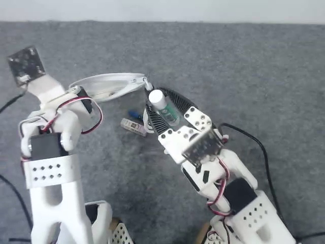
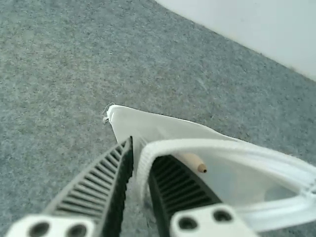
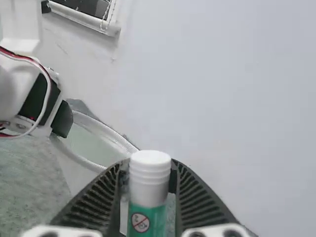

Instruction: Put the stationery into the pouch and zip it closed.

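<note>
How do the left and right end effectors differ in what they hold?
The left end effector is shut on the rim of a white pouch; the right end effector is shut on a glue stick. The left one's load is thin and open-mouthed, the right one's a green tube with a white cap. Both have black ribbed fingers.

Pouch (image 1: 109,84) mouth gapes wide, but left gripper (image 2: 137,153) pinching its rim blocks that side. Right gripper (image 3: 148,170) clamping glue stick (image 1: 165,109) crowds zip end. Two small loose items (image 1: 133,126) clutter gap between arms. Carpet (image 1: 244,66) beyond pouch wide open.
</note>
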